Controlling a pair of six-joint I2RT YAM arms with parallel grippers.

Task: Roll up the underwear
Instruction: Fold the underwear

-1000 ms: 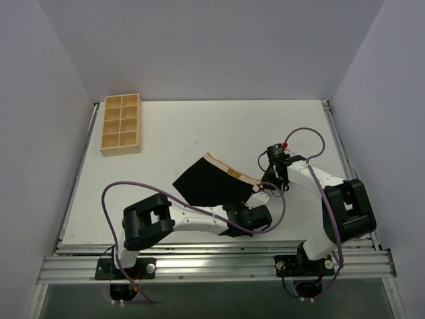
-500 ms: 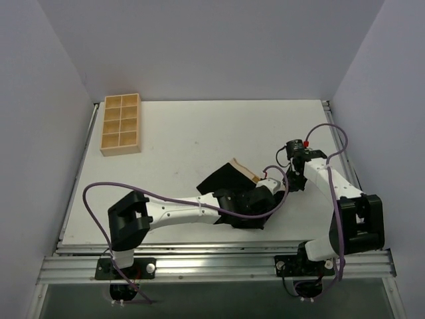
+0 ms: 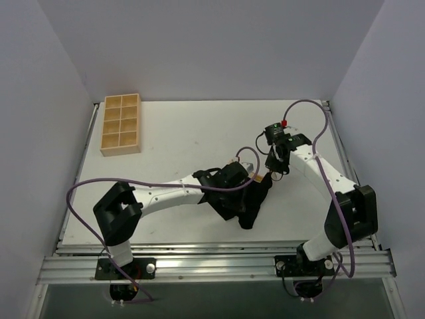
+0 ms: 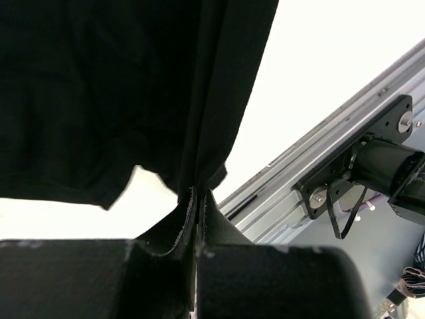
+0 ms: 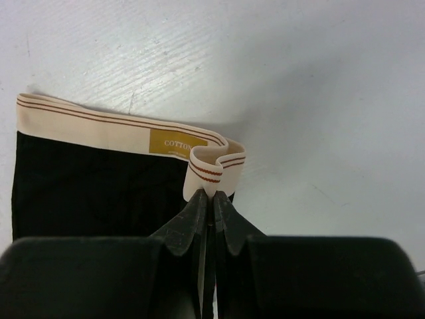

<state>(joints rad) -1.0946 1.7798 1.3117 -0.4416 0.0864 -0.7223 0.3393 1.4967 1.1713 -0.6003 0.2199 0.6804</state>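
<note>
Both ends pinched, underwear (image 3: 255,199) (right pincer (image 5: 206,197), waistband (image 5: 99,125))

Wooden tray (image 3: 120,133) (eight compartments) at the table's (image 3: 186,133) far-left corner.

A small mustard-yellow label (image 5: 167,142) on the cream waistband (image 5: 86,119) of the black underwear (image 5: 99,193) reads "COTTON" in pale capitals, its last letters meeting a fold. No other text is legible.
</note>
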